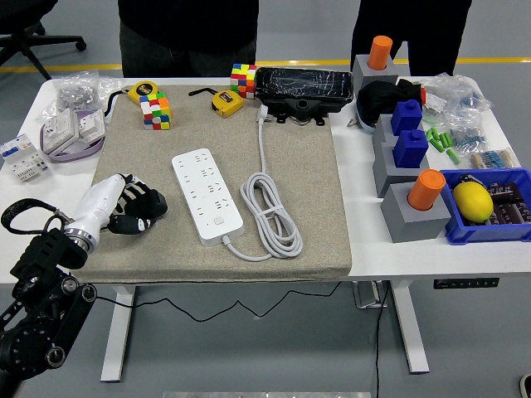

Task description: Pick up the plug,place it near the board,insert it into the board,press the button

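1. The left hand (133, 207) lies on the grey mat (315, 207) at its left side, reached by the left arm (46, 274) from the lower-left corner. The hand has a white back and black fingers.
2. The fingers (151, 201) are curled and hold nothing.
3. The plug sits at the far end of the strip's cable, by the black device, away from the hand.
4. The white power strip (207, 195) lies just right of the hand, apart from it, set at a slight diagonal on the mat. Its button (218, 221) is near the strip's near end.
5. The strip's white cable (270, 211) runs from the near end, forms a coil on the strip's right, and continues up to the far edge of the mat.
6. The right hand does not appear in the view.
7. Along the far edge of the mat stand a black device (303, 87), two colour cubes (154, 110) (243, 80) and two yellow tape measures (143, 89) (226, 102).
8. To the right of the mat, the white table (365, 249) carries grey blocks with orange (428, 189) and blue (411, 147) pieces, and a blue bin (518, 228) holding a lemon (473, 201).
9. Two persons in dark clothing stand at the far side; their hands are not visible.
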